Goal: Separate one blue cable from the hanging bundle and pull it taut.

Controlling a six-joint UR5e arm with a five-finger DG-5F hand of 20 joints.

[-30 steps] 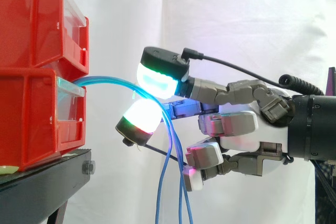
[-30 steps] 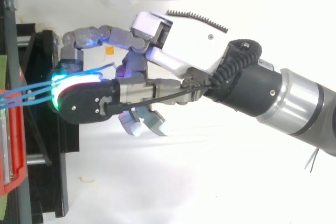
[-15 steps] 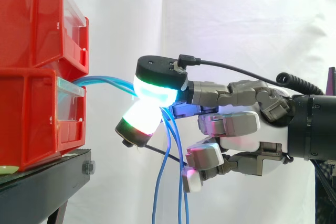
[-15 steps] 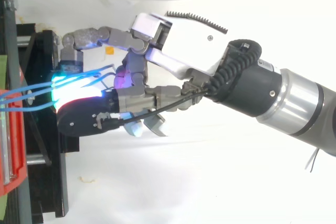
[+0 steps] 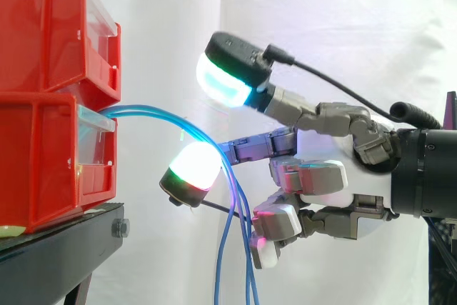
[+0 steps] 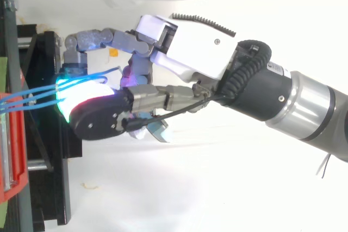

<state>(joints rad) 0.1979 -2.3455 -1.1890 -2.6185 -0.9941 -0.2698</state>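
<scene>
The blue cables [image 5: 153,111] arch rightward out of the lower red bin [image 5: 43,155], then drop vertically just left of the hand's [image 5: 325,183] palm, crossing its lower glowing pad [image 5: 194,162]. The upper pad [image 5: 225,80] stands well above them, so the hand gapes wide, gripping nothing.

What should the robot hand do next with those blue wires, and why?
Probably lower the raised upper pad onto one of the blue cables, pinching it against the lower pad: the robot hand is open and the cables hang slack, none gripped.
</scene>
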